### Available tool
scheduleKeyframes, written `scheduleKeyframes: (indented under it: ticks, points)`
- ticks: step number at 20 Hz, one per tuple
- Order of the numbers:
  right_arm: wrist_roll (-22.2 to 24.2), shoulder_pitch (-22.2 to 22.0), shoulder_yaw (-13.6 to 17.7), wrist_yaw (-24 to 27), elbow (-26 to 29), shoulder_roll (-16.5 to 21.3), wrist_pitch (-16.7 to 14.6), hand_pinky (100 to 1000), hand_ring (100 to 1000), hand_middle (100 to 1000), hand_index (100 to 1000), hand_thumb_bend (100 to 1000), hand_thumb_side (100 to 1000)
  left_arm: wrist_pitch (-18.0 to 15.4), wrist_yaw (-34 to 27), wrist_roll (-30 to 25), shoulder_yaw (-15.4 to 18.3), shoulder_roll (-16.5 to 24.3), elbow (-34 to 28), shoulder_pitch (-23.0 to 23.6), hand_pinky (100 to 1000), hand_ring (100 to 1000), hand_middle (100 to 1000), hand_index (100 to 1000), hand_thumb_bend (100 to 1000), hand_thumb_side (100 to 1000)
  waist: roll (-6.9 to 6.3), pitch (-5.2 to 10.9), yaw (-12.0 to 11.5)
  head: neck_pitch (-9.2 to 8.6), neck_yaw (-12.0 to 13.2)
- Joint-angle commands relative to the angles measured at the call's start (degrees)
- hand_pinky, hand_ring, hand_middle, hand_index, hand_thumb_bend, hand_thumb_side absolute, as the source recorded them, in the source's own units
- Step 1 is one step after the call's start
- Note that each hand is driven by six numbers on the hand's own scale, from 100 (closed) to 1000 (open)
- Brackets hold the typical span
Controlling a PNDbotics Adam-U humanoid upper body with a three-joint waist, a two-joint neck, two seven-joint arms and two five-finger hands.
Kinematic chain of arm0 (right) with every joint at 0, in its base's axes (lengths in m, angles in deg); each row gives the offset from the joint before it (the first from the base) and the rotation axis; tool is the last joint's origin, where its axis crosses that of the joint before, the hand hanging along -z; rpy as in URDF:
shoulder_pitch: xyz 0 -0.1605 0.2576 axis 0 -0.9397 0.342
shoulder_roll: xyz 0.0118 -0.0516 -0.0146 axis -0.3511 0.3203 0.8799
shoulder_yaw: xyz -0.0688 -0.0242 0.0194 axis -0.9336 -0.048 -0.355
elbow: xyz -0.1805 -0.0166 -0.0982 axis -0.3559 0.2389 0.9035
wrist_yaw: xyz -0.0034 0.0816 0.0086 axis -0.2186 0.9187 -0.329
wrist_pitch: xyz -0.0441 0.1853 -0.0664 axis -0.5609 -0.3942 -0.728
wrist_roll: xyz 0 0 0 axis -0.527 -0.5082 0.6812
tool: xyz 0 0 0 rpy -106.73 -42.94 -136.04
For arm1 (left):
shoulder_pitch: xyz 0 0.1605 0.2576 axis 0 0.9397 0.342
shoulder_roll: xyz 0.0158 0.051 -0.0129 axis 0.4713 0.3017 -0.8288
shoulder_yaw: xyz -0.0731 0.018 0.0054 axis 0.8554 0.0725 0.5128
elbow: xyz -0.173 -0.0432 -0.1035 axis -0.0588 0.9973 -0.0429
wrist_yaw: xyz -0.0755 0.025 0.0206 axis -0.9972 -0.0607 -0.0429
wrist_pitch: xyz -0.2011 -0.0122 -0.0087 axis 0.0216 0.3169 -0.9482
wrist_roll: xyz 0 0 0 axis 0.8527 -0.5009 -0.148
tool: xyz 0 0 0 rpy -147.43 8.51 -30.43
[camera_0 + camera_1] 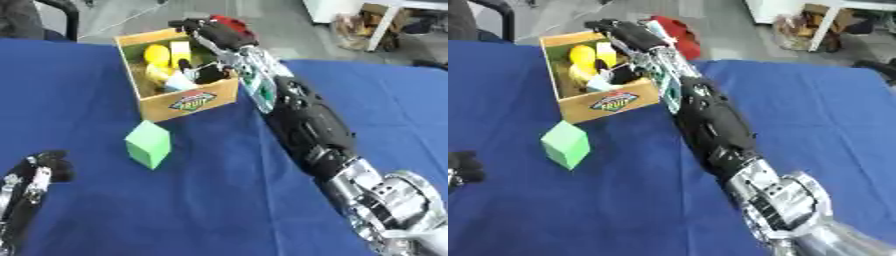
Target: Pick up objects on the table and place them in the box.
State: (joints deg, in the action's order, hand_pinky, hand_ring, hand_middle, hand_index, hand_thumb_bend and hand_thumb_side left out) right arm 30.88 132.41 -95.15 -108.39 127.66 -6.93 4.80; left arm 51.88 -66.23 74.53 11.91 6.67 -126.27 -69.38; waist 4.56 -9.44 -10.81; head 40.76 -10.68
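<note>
An open wooden box (pixel 188 102) with a printed label stands at the table's far side. Inside lie a yellow rounded thing (pixel 157 56), a pale block (pixel 180 49) and a white thing (pixel 179 82). A green cube (pixel 149 144) sits on the blue cloth just in front of the box. My right arm stretches across the table, and its right hand (pixel 213 32) hovers over the box's far right corner, fingers straight and pointing left, with nothing seen in them. My left hand (pixel 39 172) rests at the lower left, fingers relaxed and holding nothing.
The blue cloth (pixel 201 200) covers the whole table. A red thing (pixel 674 35) lies beyond the table's far edge, behind my right hand. A dark chair (pixel 61 10) stands at the back left, and shelving with clutter (pixel 815 25) at the back right.
</note>
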Motion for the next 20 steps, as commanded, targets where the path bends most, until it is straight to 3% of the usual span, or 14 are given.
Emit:
scheduleKeyframes:
  ticks: [1, 5, 9, 14, 20]
  points:
    - [9.3, 0.6, -3.7, 5.3, 5.5, 2.9, -5.7, 912, 964, 968, 1000, 100, 175, -0.1, 0.2, 0.5, 0.7, 0.6, -0.7, -0.1, 641, 565, 545, 723, 100, 737, -0.64, 1.97, 0.3, 0.32, 0.2]
    - [17.6, 0.0, -7.8, 5.3, 7.9, 3.1, -9.1, 947, 1000, 1000, 1000, 100, 230, -0.1, 0.2, 0.6, 0.7, 0.6, -0.7, 0.0, 641, 564, 546, 723, 100, 736, -0.73, 2.11, 0.3, 0.3, 0.2]
    - [21.5, -0.9, -10.9, 2.4, 7.5, 0.7, -12.1, 960, 1000, 1000, 1000, 100, 261, -0.1, 0.2, 0.6, 0.8, 0.5, -0.8, -0.1, 641, 564, 546, 723, 100, 735, -0.9, 2.08, 0.1, 0.25, -0.1]
    - [22.7, -3.0, -12.8, -2.9, 4.8, -2.6, -15.3, 966, 1000, 1000, 1000, 100, 278, -0.1, 0.1, 0.6, 0.8, 0.4, -0.9, -0.2, 640, 564, 546, 723, 100, 737, -0.99, 1.94, -0.2, 0.18, -0.2]
    - [20.4, -5.1, -13.3, -9.8, 1.9, -5.0, -18.0, 969, 1000, 1000, 1000, 100, 288, -0.1, 0.1, 0.5, 0.7, 0.4, -0.8, -0.3, 641, 564, 546, 723, 100, 738, -0.97, 1.89, -0.2, 0.18, -0.3]
